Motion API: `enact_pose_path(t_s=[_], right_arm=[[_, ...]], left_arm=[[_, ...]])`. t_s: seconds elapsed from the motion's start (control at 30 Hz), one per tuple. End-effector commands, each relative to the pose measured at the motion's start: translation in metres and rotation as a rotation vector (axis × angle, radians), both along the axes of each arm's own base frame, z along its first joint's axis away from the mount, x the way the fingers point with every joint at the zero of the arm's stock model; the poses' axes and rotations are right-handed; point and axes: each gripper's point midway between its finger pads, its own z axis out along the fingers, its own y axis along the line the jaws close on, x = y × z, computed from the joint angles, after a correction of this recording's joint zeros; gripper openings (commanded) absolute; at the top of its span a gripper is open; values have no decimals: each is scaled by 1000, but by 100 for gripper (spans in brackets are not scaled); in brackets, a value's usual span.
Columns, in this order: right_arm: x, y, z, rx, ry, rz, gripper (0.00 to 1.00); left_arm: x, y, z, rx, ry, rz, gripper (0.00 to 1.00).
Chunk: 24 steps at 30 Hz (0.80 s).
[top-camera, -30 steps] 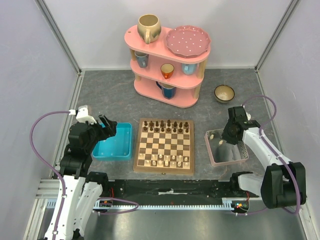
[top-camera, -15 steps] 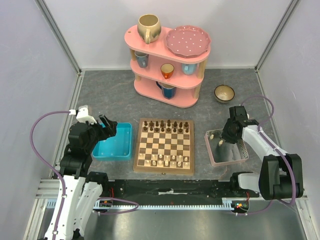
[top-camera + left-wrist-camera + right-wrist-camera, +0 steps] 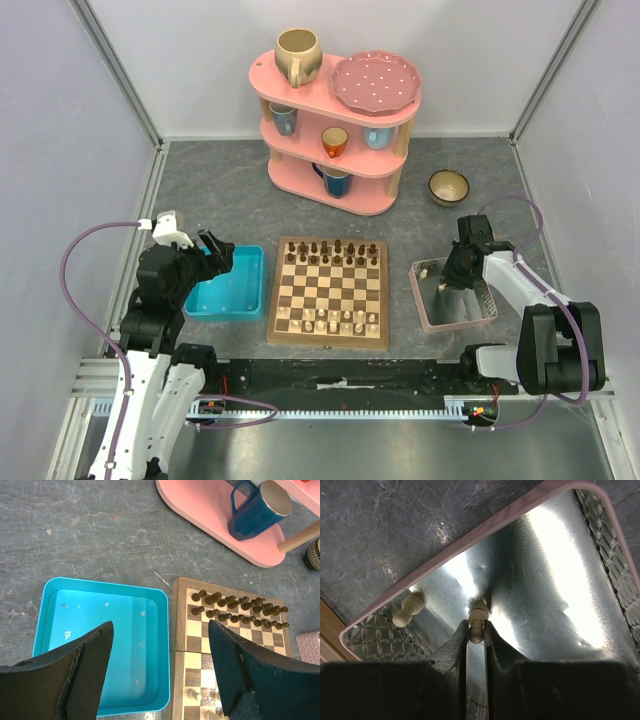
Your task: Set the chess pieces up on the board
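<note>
The pale cream wooden chess pieces [image 3: 340,322] are tiny, with round tops. Some stand in the near rows of the square wooden chessboard with light and dark brown squares [image 3: 328,290]. It lies on the grey stone-look counter [image 3: 220,190], between the two grippers. Small dark brown chess pieces [image 3: 330,252] fill its far rows. The right gripper [image 3: 477,630] is down inside the clear pink-rimmed tray [image 3: 485,527], and its fingers pinch a little cream pawn [image 3: 478,615] lying on the shiny floor. A second cream pawn [image 3: 407,611] lies just left of that gripper, in the tray's corner. The left gripper [image 3: 160,626] hangs wide open above the turquoise plastic tray [image 3: 50,587], which has a few tiny pale specks on its floor.
</note>
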Motion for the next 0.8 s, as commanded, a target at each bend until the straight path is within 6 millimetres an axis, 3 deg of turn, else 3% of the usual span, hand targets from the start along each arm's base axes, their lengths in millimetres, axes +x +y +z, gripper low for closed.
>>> enact_pose_path(t_s=[0.0, 0.13, 0.23, 0.27, 0.33, 0.37, 0.47, 0.57, 0.6, 0.67, 0.7, 0.77], right_arm=[[5, 1, 4, 7, -31, 15, 17], [8, -2, 18, -9, -55, 17, 13], [14, -8, 45, -42, -94, 28, 11], [24, -8, 66, -48, -147, 28, 10], [25, -9, 85, -54, -171, 32, 7], [33, -8, 108, -53, -232, 30, 5], [42, 13, 141, -42, -299, 63, 0], [46, 70, 154, -20, -317, 185, 0], [40, 106, 155, 18, -325, 258, 0], [40, 149, 154, 56, -317, 334, 0], [30, 182, 157, 79, -332, 406, 0], [28, 222, 154, 69, -324, 484, 0]], left_arm=[[5, 1, 11, 23, -53, -11, 83], [5, 1, 11, 23, -53, -11, 83], [5, 0, 10, 22, -50, -15, 83], [5, 0, 10, 22, -51, -15, 83], [5, -1, 9, 21, -48, -17, 83], [5, -1, 10, 21, -53, -18, 83], [5, -1, 10, 18, -51, -19, 83], [5, -2, 9, 17, -48, -25, 83], [5, -3, 8, 16, -48, -26, 83], [6, -3, 8, 17, -46, -27, 83], [6, -2, 7, 17, -42, -25, 83], [6, -2, 7, 20, -40, -24, 83]])
